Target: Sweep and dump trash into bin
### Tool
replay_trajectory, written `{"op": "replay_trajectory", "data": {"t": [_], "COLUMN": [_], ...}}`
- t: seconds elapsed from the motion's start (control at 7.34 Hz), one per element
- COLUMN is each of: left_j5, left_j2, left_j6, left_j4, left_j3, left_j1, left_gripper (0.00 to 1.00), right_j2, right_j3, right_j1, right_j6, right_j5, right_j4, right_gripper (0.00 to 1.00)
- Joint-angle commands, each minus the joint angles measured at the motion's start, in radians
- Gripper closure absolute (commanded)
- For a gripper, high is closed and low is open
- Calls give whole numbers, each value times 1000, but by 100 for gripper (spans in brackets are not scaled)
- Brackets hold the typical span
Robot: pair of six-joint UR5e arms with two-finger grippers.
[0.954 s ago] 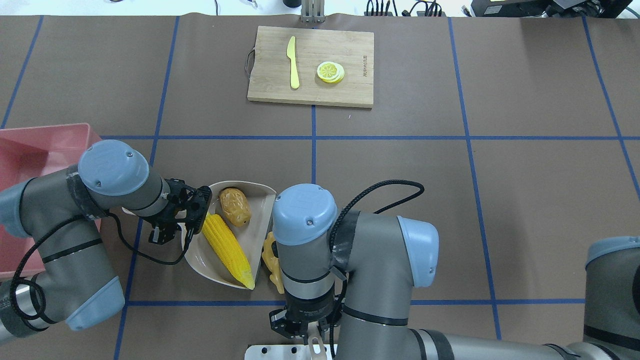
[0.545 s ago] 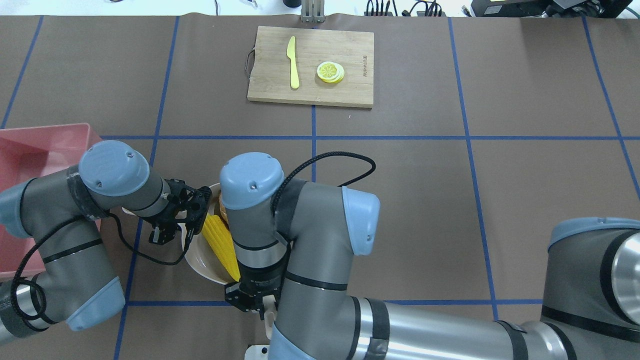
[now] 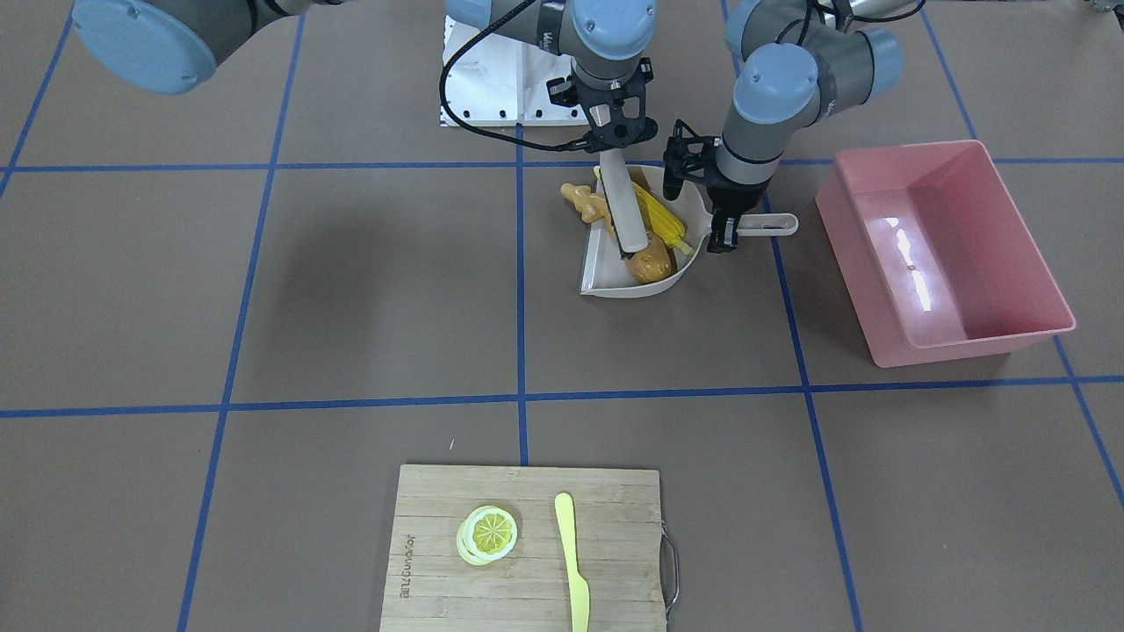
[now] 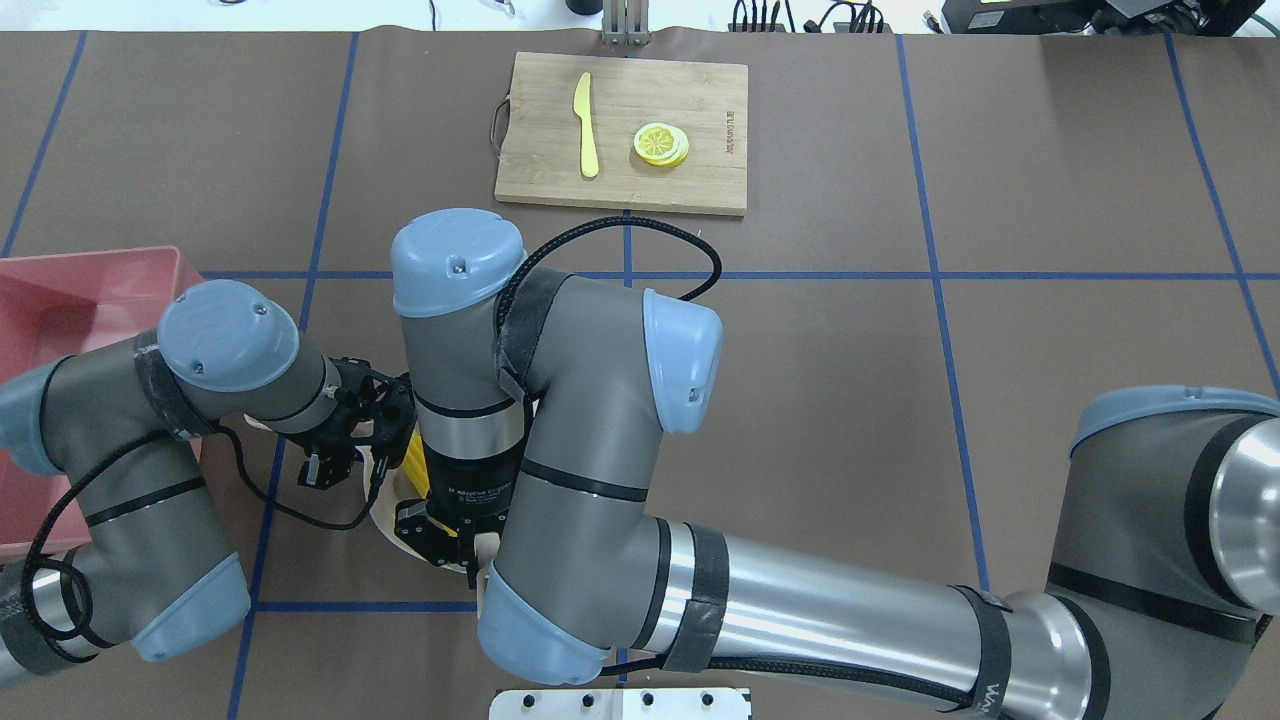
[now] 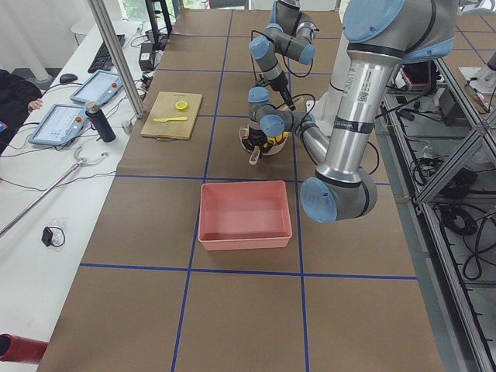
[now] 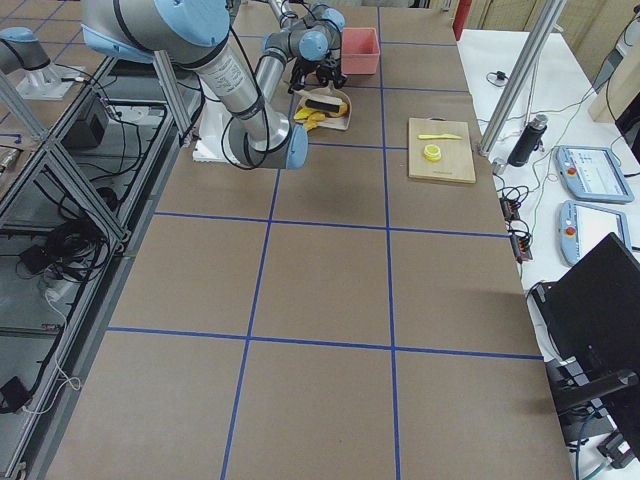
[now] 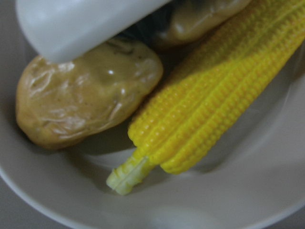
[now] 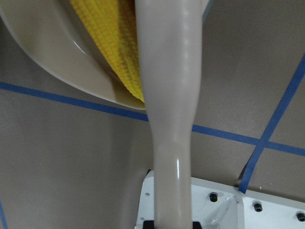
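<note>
The beige dustpan [image 3: 604, 279] holds the yellow corn cob [image 3: 660, 218] and the brown potato [image 3: 651, 262]. The tan ginger root [image 3: 583, 202] lies at the pan's open edge. My right gripper [image 3: 616, 147] is shut on a beige brush [image 3: 626, 211] that reaches into the pan, its head against the potato. My left gripper [image 3: 725, 232] is shut on the dustpan handle [image 3: 774, 226]. The left wrist view shows the potato [image 7: 86, 95], the corn [image 7: 214, 105] and the brush [image 7: 76, 24] close up. The pink bin [image 3: 940, 246] stands beside the pan, empty. In the overhead view my right arm hides most of the pan.
A wooden cutting board [image 3: 421, 562] with a lemon slice [image 3: 487, 533] and a yellow plastic knife [image 3: 572, 562] lies across the table. A white mounting plate [image 3: 487, 79] sits by the robot base. The bin [image 4: 60, 300] is on the table's left side.
My right arm has swung left and forward over the dustpan, carrying the brush across the pan's mouth into it. The left arm and the dustpan have stayed put.
</note>
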Motion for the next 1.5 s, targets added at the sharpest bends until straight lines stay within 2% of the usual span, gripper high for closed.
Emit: {"op": "replay_trajectory", "data": {"t": [0.0, 0.41, 0.68, 0.95, 1.36], "left_j5": [-2, -8, -9, -12, -12], "left_j2": [2, 2, 2, 2, 2], "left_j6": [1, 1, 1, 1, 1], "left_j4": [-1, -9, -13, -15, -15], "left_j3": [-3, -11, -9, -6, -5], "left_j1": [-1, -4, -4, -2, -1], "left_gripper": [100, 100, 100, 100, 100], "right_j2": [-3, -20, -101, -219, -274], "right_j3": [26, 79, 138, 255, 283], "right_j1": [36, 73, 72, 37, -46], "right_j6": [0, -3, -3, -3, -3], "right_j5": [17, 16, 16, 13, 5], "right_j4": [-47, -121, -121, -120, -120], "right_gripper": [100, 100, 100, 100, 100]}}
